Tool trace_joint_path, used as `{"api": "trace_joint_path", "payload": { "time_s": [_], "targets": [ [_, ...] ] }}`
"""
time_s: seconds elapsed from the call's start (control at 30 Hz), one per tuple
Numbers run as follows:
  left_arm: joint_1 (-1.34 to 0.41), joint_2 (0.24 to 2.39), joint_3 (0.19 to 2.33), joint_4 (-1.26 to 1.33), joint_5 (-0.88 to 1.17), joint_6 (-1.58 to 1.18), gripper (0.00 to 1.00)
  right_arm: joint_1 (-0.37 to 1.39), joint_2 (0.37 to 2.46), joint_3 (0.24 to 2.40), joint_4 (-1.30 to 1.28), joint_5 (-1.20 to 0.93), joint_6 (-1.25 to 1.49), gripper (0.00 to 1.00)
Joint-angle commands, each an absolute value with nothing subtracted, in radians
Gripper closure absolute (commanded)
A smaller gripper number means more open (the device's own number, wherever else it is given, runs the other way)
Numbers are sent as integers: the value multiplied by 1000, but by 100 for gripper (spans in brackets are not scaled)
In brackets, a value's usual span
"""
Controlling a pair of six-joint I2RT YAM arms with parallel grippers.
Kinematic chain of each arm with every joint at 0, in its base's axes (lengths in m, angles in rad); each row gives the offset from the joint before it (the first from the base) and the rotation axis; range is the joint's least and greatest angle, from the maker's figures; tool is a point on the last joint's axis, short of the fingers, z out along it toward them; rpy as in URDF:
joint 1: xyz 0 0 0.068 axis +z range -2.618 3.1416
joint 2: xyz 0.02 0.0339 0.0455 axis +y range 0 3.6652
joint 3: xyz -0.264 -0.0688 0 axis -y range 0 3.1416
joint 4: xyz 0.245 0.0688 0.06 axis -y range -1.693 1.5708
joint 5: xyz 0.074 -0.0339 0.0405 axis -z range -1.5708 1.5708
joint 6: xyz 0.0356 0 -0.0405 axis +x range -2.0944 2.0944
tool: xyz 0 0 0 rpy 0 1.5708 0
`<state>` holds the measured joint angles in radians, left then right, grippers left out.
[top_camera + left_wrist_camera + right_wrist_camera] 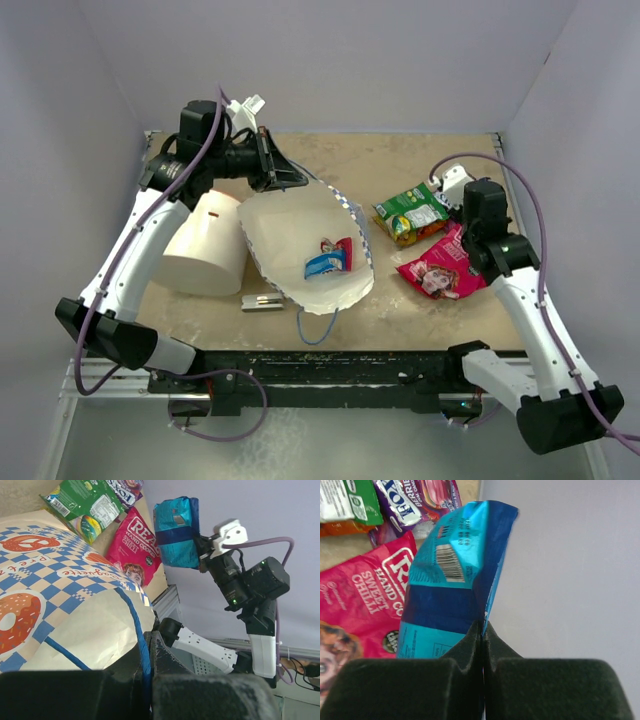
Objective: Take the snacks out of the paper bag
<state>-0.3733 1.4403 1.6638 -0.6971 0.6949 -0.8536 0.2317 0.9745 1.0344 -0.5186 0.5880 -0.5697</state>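
Observation:
The paper bag (300, 240) lies on its side, its cream mouth facing the near edge. My left gripper (290, 178) is shut on the bag's far rim, and the left wrist view shows the blue string handle (142, 655) pinched between the fingers. Two snacks, one blue-white (323, 266) and one red (341, 248), lie inside the bag. My right gripper (483, 630) is shut on the edge of a blue packet (455, 580), held above the table at the right. Below it lie a pink packet (440, 268), a green one (410, 212), a purple one (415, 502) and an orange one (340, 527).
A plain white cylinder (205, 245) lies against the bag's left side. A small grey metal clip (262, 301) rests near the front edge, beside the bag's other blue handle loop (317, 328). Pale walls enclose the table on three sides.

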Motion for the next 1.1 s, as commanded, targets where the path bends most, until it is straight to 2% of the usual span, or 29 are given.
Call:
{"api": "trace_joint_path", "payload": {
  "time_s": [0.0, 0.27, 0.4, 0.53, 0.7, 0.9, 1.07],
  "targets": [
    [-367, 1403, 1683, -653, 721, -862, 100, 218, 982, 973, -385, 412, -874, 100],
    [-366, 1419, 1709, -668, 704, -860, 100, 224, 1055, 844, -524, 2, -842, 100],
    [-366, 1425, 1727, -675, 679, -867, 100, 243, 1001, 718, -458, -105, -827, 100],
    [-366, 1423, 1740, -662, 648, -880, 100, 255, 914, 629, -402, -86, -798, 80],
    [-362, 1454, 1805, -659, 632, -851, 100, 256, 804, 630, -461, -92, -792, 51],
    [-355, 1529, 1933, -656, 613, -816, 100, 256, 788, 766, -557, -117, -733, 39],
    [-349, 1593, 2036, -629, 616, -793, 100, 256, 796, 895, -593, -167, -634, 34]
  ]
}}
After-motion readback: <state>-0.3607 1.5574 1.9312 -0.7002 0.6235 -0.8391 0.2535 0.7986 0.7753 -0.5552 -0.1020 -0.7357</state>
